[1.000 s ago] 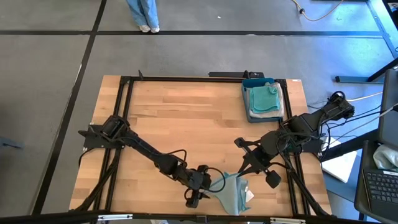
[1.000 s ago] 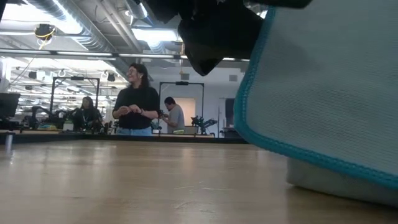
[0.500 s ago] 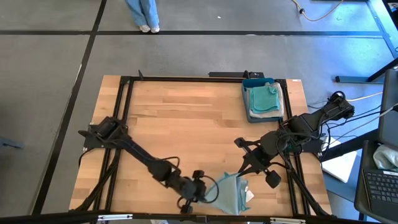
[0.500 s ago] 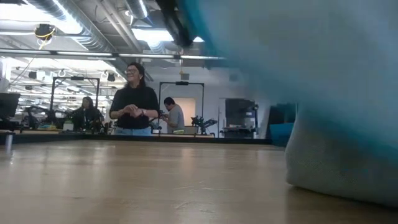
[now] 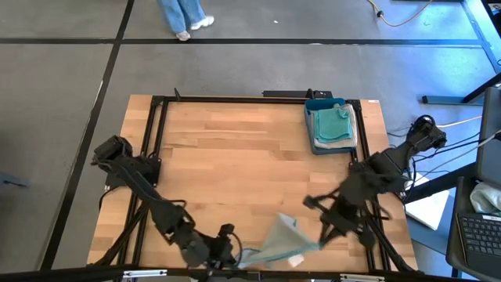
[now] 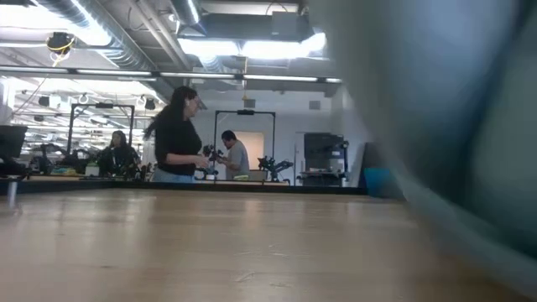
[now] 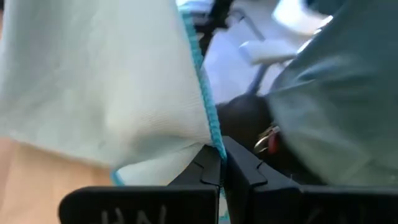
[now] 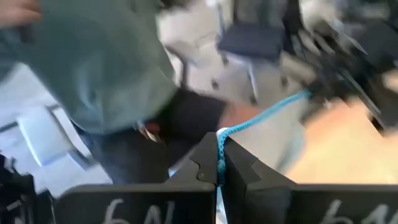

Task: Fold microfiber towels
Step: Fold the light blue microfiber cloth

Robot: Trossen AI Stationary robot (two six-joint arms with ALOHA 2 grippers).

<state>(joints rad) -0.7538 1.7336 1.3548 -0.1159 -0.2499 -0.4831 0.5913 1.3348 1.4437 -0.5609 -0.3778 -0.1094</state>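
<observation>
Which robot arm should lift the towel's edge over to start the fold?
Probably the left. Both grippers pinch the pale towel by its teal-stitched edge: the left gripper and the right gripper. The left sits at the table's near edge, with bare wood ahead to carry its edge across.

The right pincer (image 8: 219, 163) is clamped on a towel's teal-stitched edge (image 8: 261, 117), pale cloth just beyond it.

light: bright, even overhead in high view, bluish cast at right | low view: ceiling strip lights (image 6: 252, 46) glare, room sharp | blur: pale blue microfiber towel (image 6: 436, 117) smeared, unfocused across low view's right | wrist views: heavy motion blur, only dark fingers (image 7: 239, 171) crisp | shadows: soft on pale wooden tabletop (image 5: 235, 157)
</observation>
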